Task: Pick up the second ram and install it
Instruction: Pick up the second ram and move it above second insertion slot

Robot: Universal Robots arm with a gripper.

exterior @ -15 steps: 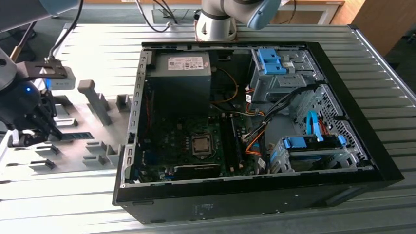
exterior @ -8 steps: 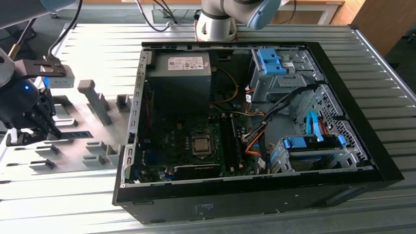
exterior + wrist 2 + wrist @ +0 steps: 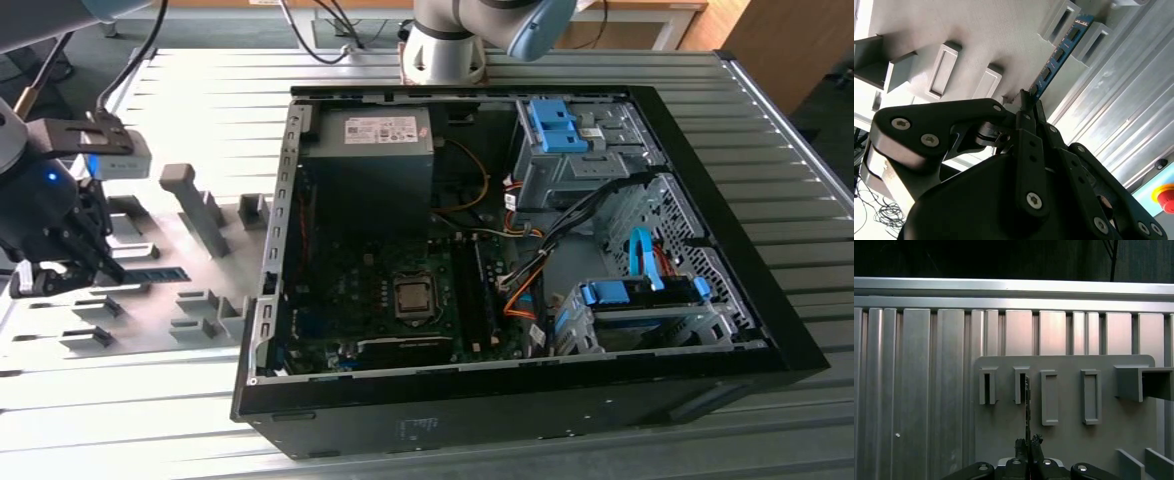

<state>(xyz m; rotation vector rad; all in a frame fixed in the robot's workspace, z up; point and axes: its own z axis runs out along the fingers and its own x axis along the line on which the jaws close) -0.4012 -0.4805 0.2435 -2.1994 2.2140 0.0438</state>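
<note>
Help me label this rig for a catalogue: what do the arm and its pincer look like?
The arm is silver-grey tubing with light blue joint caps. Its wrist end is black with a small blue light and a grey box. The pincer is black: flat linked bars joined by silver screws, narrowing to thin tips.

Near end of the second ram [image 3: 1059,53] hidden behind the tool [image 3: 1027,98]

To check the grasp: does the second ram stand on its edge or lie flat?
On its edge: the first wrist view shows the second ram as a thin line, one end pinched in the hand.
</note>
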